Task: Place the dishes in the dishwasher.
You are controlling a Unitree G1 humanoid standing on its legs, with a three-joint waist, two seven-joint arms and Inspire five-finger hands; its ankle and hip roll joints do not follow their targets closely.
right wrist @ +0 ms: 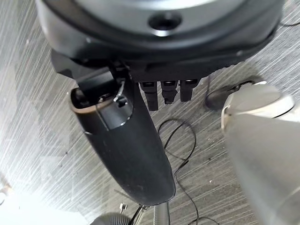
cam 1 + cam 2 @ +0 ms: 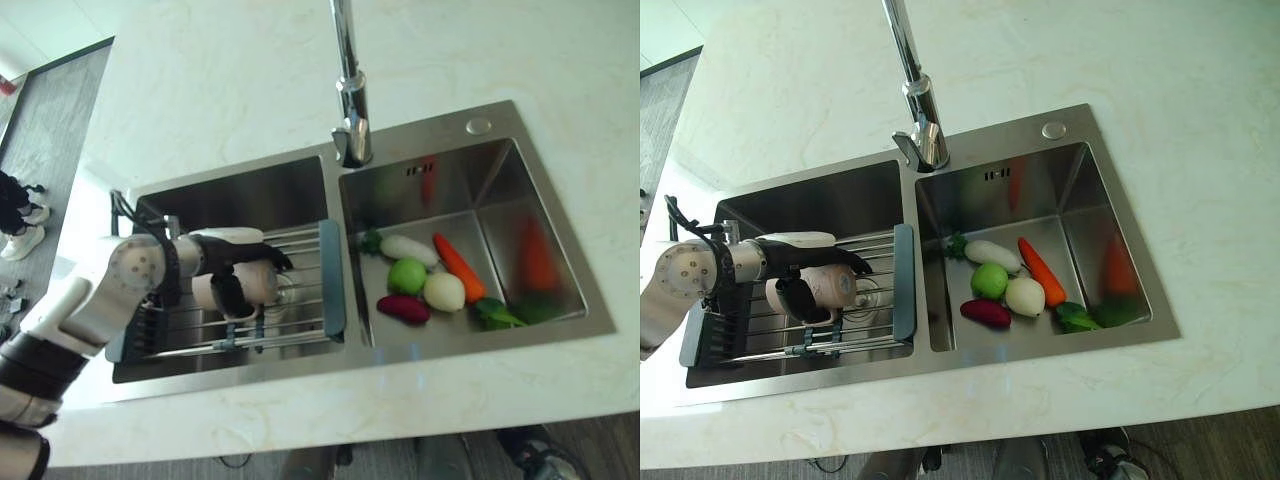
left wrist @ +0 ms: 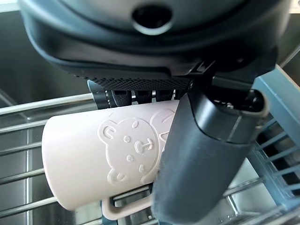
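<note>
1. two bowls make up the steel sink (image 2: pixel 560 330), which is set into a pale bench (image 2: pixel 220 80), with a shiny tap (image 2: pixel 350 110) standing behind the wall between them.
2. the left hand (image 2: pixel 805 275) reaches into the left bowl, over a wire rack (image 2: pixel 875 330) with blue-grey ends.
3. its fingers and thumb curl round a pale pink mug (image 3: pixel 93 154) that lies on its side on the rack.
4. the mug has a little bear face pressed into its side, and its handle shows below it in the left wrist view.
5. the right bowl holds play food close together: a white radish (image 2: pixel 408 249), an orange carrot (image 2: pixel 458 267), a green apple (image 2: pixel 407 276), a pale round onion (image 2: pixel 444 291), a dark red sweet potato (image 2: pixel 403 308) and some green leaves (image 2: pixel 497 314).
6. the right hand (image 1: pixel 136 140) hangs low over a grey wood floor (image 1: pixel 28 117), its fingers loose and holding nothing.
</note>
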